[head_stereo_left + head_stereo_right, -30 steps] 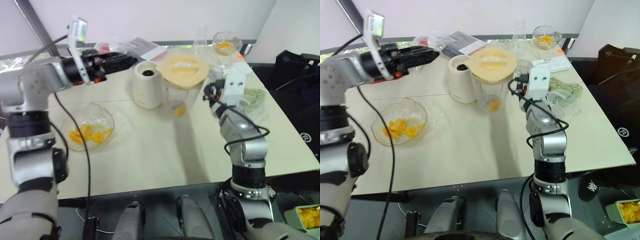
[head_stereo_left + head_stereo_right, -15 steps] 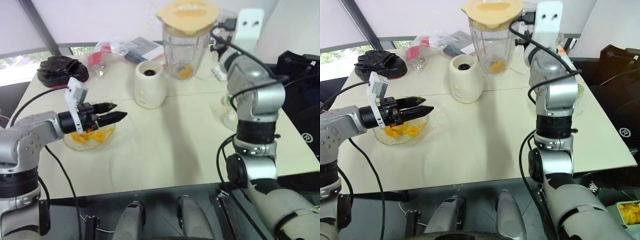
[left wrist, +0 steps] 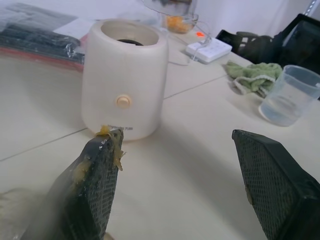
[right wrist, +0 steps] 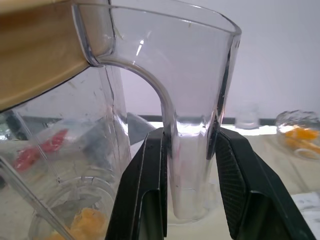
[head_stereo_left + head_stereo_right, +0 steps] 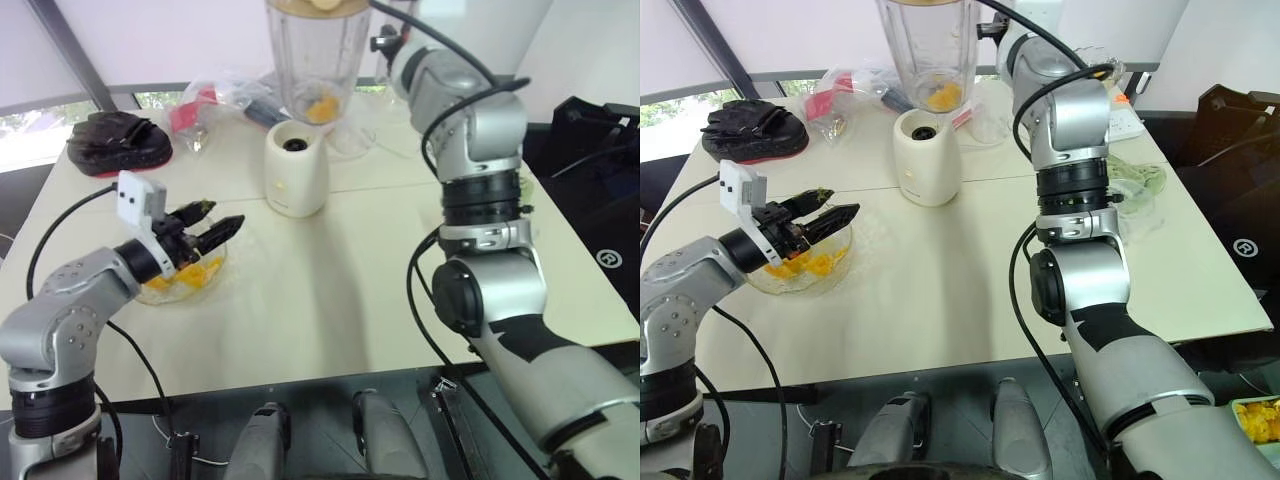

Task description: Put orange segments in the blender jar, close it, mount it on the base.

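My right gripper is shut on the side handle of the clear ribbed blender jar, which hangs in the air above and just behind the base. A cream-yellow lid sits on the jar, and orange segments lie at its bottom. The cream-white base stands on the table with its dark socket facing up. My left gripper is open and level over a glass bowl that holds more orange segments. Bits of orange pulp stick to its fingers.
A black pad and plastic bags lie at the table's back left. On the right side of the table are a clear cup, a green cloth, a white power strip and a stemmed glass of orange bits.
My right arm has lifted the jar up and to the left, over the base. My left gripper has come down from the back left to hover over the bowl.
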Controlling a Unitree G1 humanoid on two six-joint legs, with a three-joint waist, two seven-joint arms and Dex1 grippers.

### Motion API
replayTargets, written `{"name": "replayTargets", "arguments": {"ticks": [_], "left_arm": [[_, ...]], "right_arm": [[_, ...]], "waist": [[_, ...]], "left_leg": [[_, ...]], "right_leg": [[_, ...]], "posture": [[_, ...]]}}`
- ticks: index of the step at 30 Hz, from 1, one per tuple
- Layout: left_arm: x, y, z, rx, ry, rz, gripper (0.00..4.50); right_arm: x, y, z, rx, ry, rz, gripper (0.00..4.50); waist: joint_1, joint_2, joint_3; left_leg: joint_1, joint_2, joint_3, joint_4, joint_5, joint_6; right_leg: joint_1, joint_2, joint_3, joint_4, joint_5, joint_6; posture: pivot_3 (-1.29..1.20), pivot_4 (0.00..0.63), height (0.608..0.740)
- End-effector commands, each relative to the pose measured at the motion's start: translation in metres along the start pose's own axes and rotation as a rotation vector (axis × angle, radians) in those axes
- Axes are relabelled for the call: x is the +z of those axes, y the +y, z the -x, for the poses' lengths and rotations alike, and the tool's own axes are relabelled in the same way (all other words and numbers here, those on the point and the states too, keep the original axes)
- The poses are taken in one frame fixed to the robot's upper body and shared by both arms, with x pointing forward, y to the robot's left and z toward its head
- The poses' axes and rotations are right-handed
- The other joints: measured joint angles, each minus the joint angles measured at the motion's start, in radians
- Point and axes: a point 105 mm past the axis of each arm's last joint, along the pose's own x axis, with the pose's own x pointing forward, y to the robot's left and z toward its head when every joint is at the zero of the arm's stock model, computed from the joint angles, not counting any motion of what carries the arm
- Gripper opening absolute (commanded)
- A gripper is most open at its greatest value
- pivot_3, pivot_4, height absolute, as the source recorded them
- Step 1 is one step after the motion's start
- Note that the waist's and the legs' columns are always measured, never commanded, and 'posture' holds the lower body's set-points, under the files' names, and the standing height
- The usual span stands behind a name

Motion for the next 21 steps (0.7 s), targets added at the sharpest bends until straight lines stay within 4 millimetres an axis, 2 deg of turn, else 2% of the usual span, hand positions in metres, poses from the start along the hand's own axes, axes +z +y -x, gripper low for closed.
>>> {"name": "replayTargets", "arguments": {"ticks": [1, 10, 21], "left_arm": [[0.011, -0.004, 0.002, 0.014, -0.044, -0.047, 3.64], [0.009, -0.005, 0.005, 0.038, -0.047, -0.041, 3.64], [0.007, -0.008, 0.006, 0.043, -0.045, -0.039, 3.64]], "right_arm": [[0.042, 0.019, 0.001, 0.039, -0.144, -0.022, 0.78], [0.016, 0.035, -0.013, 0.044, -0.11, 0.007, 0.78], [-0.004, 0.033, -0.02, 0.025, -0.088, 0.059, 0.78]], "waist": [[0.0, 0.0, 0.0], [-0.001, 0.0, 0.0], [-0.003, 0.0, 0.0]], "left_leg": [[0.0, 0.0, 0.0, 0.0, 0.0, 0.0], [0.0, 0.0, 0.0, 0.0, 0.0, 0.0], [0.0, 0.0, 0.0, 0.0, 0.001, -0.001]], "right_leg": [[0.0, 0.0, 0.0, 0.0, 0.0, 0.0], [0.0, 0.0, 0.0, 0.0, 0.0, 0.0], [0.0, 0.0, 0.0, 0.0, 0.0, 0.0]], "posture": [[0.0, 0.15, 0.74], [0.0, 0.15, 0.74], [0.0, 0.15, 0.74]]}}
